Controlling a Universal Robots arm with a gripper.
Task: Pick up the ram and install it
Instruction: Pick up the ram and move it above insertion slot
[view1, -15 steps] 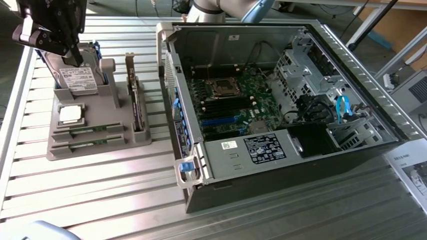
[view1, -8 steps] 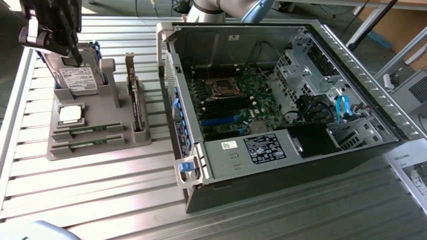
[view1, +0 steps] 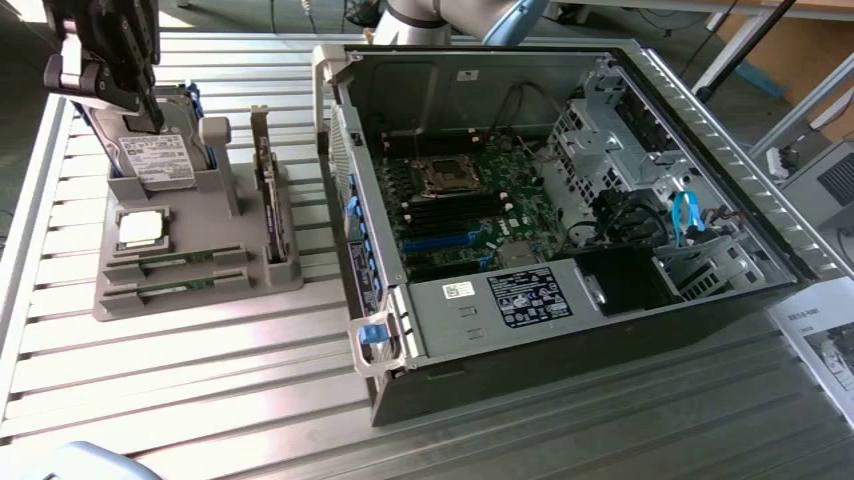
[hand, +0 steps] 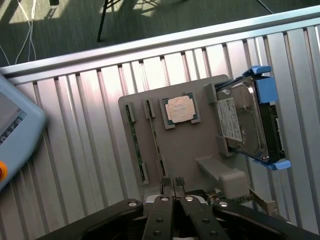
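Two green ram sticks (view1: 174, 263) lie on edge in the slots of a grey holder (view1: 160, 305) on the exterior view's left. The wrist view shows them as thin green strips (hand: 134, 144) beside each other. My gripper (view1: 150, 120) hangs high above the holder, nearer to the sticks than to the hard drive (view1: 158, 158). In the wrist view the gripper (hand: 173, 182) has its jaws pressed together with nothing between them. The open computer case (view1: 747, 200) lies on its side at the right, its motherboard (view1: 461, 205) exposed.
The holder also carries a silver processor chip (view1: 144, 228) and an upright expansion card (view1: 270, 190). A grey teach pendant (hand: 15, 132) lies on the slatted metal table (view1: 200, 390). A paper sheet (view1: 821, 340) lies beside the case.
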